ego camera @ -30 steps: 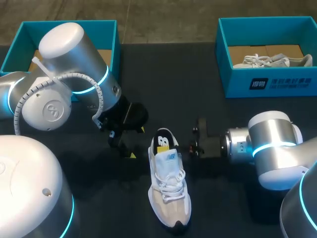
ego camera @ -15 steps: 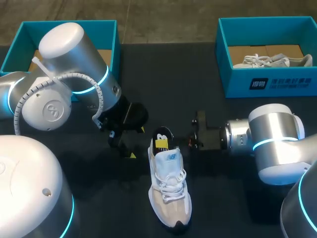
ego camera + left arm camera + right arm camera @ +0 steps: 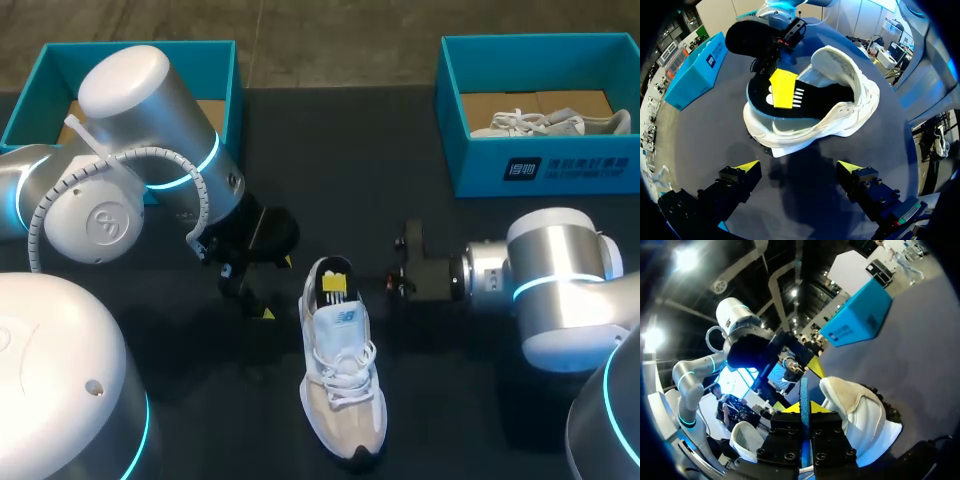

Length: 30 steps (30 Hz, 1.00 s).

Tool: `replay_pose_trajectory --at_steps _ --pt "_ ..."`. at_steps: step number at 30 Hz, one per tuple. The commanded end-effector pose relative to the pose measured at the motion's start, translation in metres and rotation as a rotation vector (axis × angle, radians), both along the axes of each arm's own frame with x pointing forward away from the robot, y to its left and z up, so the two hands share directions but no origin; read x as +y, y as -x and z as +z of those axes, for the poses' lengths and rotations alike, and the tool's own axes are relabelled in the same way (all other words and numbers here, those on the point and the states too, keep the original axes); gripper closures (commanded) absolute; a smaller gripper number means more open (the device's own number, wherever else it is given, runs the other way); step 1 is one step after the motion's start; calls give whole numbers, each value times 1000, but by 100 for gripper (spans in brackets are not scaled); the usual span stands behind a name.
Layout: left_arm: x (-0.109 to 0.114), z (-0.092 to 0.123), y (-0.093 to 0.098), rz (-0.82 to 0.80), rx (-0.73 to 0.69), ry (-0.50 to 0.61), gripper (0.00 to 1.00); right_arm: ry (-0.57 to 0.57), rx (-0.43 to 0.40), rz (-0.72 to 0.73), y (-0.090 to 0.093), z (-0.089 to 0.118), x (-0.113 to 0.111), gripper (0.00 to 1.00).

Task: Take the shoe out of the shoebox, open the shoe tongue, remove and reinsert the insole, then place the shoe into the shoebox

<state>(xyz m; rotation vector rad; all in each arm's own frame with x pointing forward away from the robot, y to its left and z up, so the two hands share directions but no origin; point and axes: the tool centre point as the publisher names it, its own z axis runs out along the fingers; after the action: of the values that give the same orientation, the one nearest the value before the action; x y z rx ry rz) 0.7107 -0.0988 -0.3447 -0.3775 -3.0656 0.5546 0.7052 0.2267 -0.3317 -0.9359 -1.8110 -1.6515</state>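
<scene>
— While the shoe [image 3: 340, 390] is lying on the table [image 3: 450, 400], heel far, which hand is nearer?
— The right hand [image 3: 392, 285] is pinching the insole [image 3: 333, 283] at the heel; the left hand [image 3: 797, 167] is hovering open, leftward.

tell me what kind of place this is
Likely a robot lab or test cell: a left arm and right arm at a dark table, a shoe between them, teal shoeboxes behind.

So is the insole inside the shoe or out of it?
Partly in. The front of the insole lies down inside the sneaker, but its heel end, with the yellow patch, sticks up over the heel rim.
</scene>
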Motion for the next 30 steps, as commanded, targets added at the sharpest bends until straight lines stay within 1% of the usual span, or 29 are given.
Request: replay_pose_trajectory --at_steps 1,7,11,16,17,18,19,20,26,30 --pt "0 -1 1 1 -2 0 0 6 15 12 5 -8 6 100" --pt "0 -1 1 1 -2 0 0 12 64 16 15 -20 7 100" --pt "0 -1 1 1 -2 0 0 13 81 15 22 -26 7 100" --pt "0 -1 1 1 -2 0 0 14 78 16 26 -25 7 100" --pt "0 -1 1 1 -2 0 0 15 61 19 26 -22 8 98" --pt "0 -1 1 1 -2 0 0 13 46 22 27 -19 9 85" --pt "0 -1 1 1 -2 0 0 9 32 25 27 -16 9 70" --pt "0 -1 1 1 -2 0 0 13 22 25 26 -14 10 64" --pt "0 -1 1 1 -2 0 0 19 -42 39 22 0 14 58" --pt "0 -1 1 1 -2 0 0 33 -70 35 18 5 14 58"
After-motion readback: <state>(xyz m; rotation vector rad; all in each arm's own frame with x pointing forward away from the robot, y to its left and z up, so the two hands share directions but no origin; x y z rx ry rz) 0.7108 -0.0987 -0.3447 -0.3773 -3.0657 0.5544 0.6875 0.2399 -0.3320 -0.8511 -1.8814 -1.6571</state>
